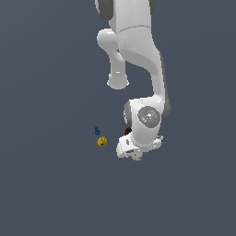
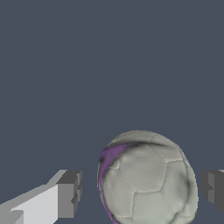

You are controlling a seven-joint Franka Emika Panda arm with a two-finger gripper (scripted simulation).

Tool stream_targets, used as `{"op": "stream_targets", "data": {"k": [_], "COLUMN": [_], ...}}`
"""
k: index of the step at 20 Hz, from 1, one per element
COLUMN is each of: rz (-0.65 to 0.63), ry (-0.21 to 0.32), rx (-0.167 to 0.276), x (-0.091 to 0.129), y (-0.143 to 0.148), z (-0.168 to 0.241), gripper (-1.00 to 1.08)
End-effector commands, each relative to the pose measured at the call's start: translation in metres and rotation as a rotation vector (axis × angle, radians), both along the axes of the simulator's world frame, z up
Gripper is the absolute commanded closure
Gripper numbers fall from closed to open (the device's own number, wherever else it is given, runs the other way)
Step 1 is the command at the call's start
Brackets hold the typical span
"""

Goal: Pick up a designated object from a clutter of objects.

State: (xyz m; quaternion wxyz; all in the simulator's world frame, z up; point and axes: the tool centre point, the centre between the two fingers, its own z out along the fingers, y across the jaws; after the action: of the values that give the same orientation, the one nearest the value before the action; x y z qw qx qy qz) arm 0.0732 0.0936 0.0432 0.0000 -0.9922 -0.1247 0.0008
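In the wrist view the whitish-grey ball (image 2: 146, 179) with a purple streak sits between my two fingers (image 2: 68, 194), with a gap on each side. My gripper (image 2: 142, 192) is open around it, touching neither side. In the exterior view the ball partly shows at the lower edge of my hand (image 1: 133, 150), which is low over the floor. The yellow dotted cube (image 1: 102, 141) and a tiny blue piece (image 1: 97, 131) lie toward the exterior view's left of my hand. A bit of the black clamp with a red tip (image 1: 126, 132) shows behind my wrist.
The arm's white links (image 1: 133, 55) rise above the hand in the exterior view. The floor (image 1: 46, 184) is a plain dark grey surface.
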Motion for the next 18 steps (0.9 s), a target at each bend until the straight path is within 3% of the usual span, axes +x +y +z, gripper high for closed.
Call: {"op": "stream_targets", "data": {"k": [1, 3, 4, 18], "rz": [0.0, 0.0, 0.0, 0.0], "ry": [-0.002, -0.002, -0.002, -0.002], "rx": [0.0, 0.0, 0.0, 0.0], "x": [0.001, 0.0014, 0.0014, -0.0001], "y": [0.0002, 0.0003, 0.0003, -0.0024], "z": [-0.0057, -0.0065, -0.0065, -0.0029], "gripper": [-0.92, -0.92, 1.08, 1.08]}}
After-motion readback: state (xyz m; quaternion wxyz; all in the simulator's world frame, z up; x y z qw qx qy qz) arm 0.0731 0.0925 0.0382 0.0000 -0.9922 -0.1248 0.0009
